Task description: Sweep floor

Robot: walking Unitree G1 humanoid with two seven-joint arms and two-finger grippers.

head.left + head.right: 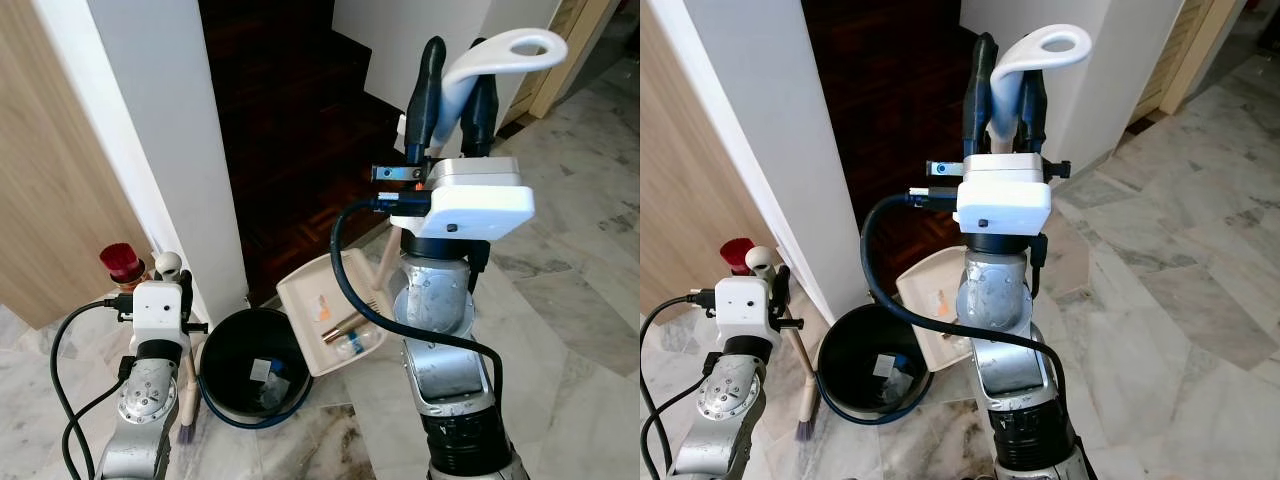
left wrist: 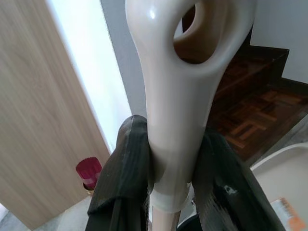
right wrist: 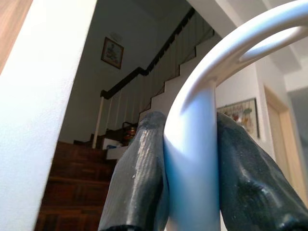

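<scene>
From my left eye, my right claw (image 1: 455, 100) is raised high in front of me, its two black fingers pinching the white handle (image 1: 505, 55) of the dustpan (image 1: 325, 305). The handle ends in a loop above my fingertips. The dustpan's beige tray hangs tilted just beside and partly over the black bin (image 1: 250, 365), which I take as my landmark. Bits of litter lie in the tray: a small orange-printed scrap, a stick and a clear wrapper. More litter lies at the bottom of the bin. On the bin's other side, my left claw (image 1: 172, 272) grips the broom (image 1: 186, 395), whose pale stick runs down to purple bristles on the marble floor (image 1: 570, 300) just beside the bin. A red-topped object (image 1: 123, 263) stands beyond my left arm, near the wooden panel (image 1: 50, 180). Behind the bin, dark wooden stairs (image 1: 290, 120) rise beside a white wall.

My right eye gives the same layout, bin below and between my arms.

My left wrist view looks along my fingers (image 2: 122, 178), pressed against the cream broom top (image 2: 185, 91) from both sides, with its hanging hole above them.

My right wrist view has my fingers (image 3: 137, 178) clamped on the white handle's stem, the staircase beyond.
</scene>
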